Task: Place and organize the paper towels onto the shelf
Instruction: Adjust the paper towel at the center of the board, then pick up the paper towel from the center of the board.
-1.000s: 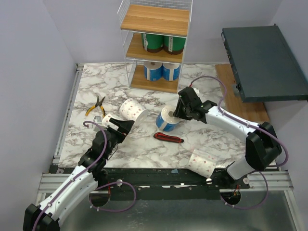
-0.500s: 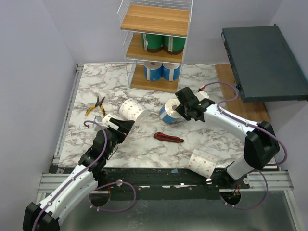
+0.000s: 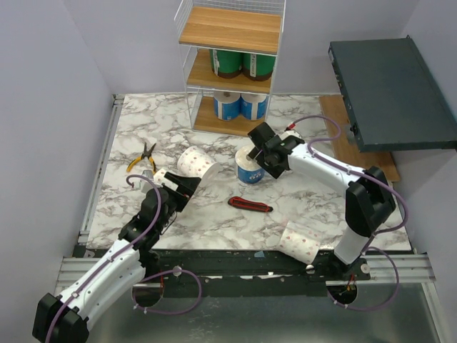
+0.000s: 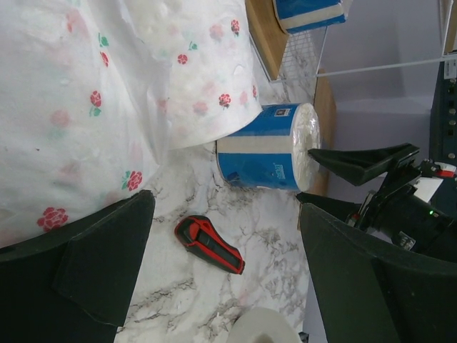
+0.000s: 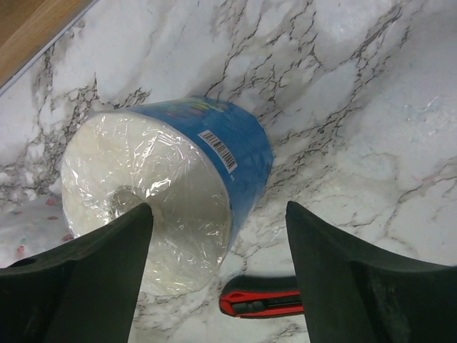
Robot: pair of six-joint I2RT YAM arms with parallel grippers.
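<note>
R gripper is spread wide over the blue-wrapped roll, which sits on the marble table in front of the shelf. One finger looks right up against the roll's plastic end and the other's clear of it, so no grip afaict. L gripper is also wide open w/ nothing in it, the white flowery roll just beside one finger.

top: fixed high over the near edge, looking down the table to the shelf, far | left wrist: low, rolled sideways, close behind dotted roll | right wrist: steeply down, close above blue roll | shared: blue roll and knife in all three
</note>
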